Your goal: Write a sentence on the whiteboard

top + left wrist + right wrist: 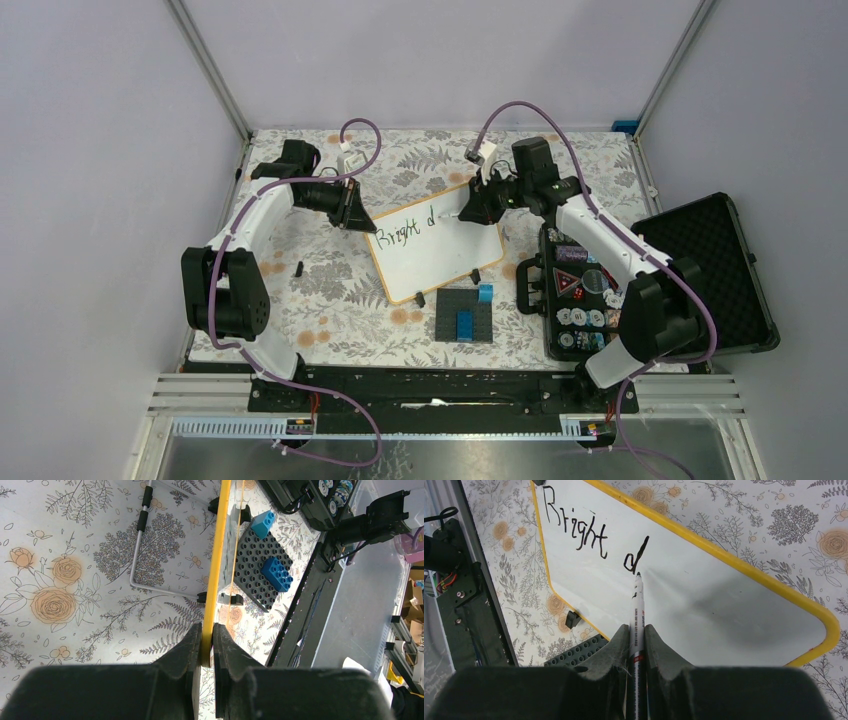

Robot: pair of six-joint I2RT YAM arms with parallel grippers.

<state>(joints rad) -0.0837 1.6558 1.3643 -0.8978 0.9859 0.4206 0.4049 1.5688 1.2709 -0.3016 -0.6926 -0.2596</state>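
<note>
The whiteboard (440, 262) lies tilted on the flowered cloth, white with a yellow-orange frame. The sentence (403, 231) reads "Bright d" in dark marker, also clear in the right wrist view as the writing (579, 530). My left gripper (362, 222) is shut on the board's far left edge; the left wrist view shows the gripper (207, 645) pinching the yellow frame (218, 555) edge-on. My right gripper (472, 212) is shut on a white marker (638, 610). Its black tip is just off the board (724, 600), near the "d".
A dark grey brick plate (466, 318) with blue bricks (276, 573) lies just in front of the board. A black case of poker chips (578, 295) stands open at the right, lid (712, 270) laid back. A small black piece (299, 268) lies left of the board.
</note>
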